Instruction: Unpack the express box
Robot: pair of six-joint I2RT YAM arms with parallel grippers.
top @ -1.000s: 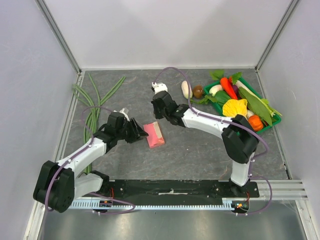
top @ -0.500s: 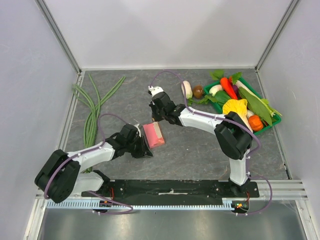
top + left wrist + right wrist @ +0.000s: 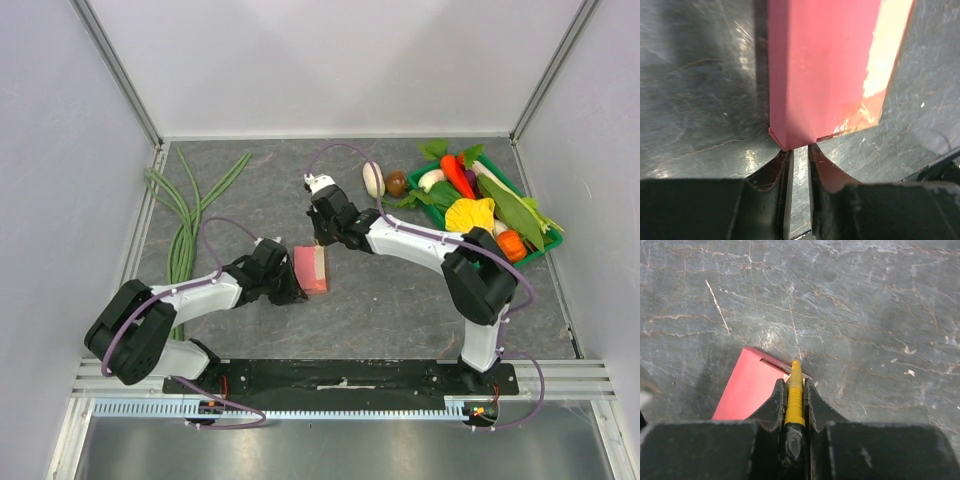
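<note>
The express box [image 3: 311, 268] is a small pink-red carton in the middle of the table, lying flat. My left gripper [image 3: 296, 284] is at its near left end. In the left wrist view the jaws [image 3: 799, 148] stand narrow, their tips against the near corner of the box [image 3: 825, 65]. My right gripper [image 3: 321, 243] is at the far end, shut on a yellow-and-black knife [image 3: 795, 400]. The knife's tip rests at the far corner of the box [image 3: 750, 390], beside a slot in the flap.
A green tray [image 3: 541, 253] heaped with toy vegetables stands at the back right. A white mushroom [image 3: 373, 178] and a brown one [image 3: 397, 183] lie just left of it. Long green beans [image 3: 185, 215] stretch along the left wall. Walls close three sides.
My left gripper has swung in from the left to the box's near end and closed its jaws. The box has turned slightly on the table. The right gripper has barely shifted.
</note>
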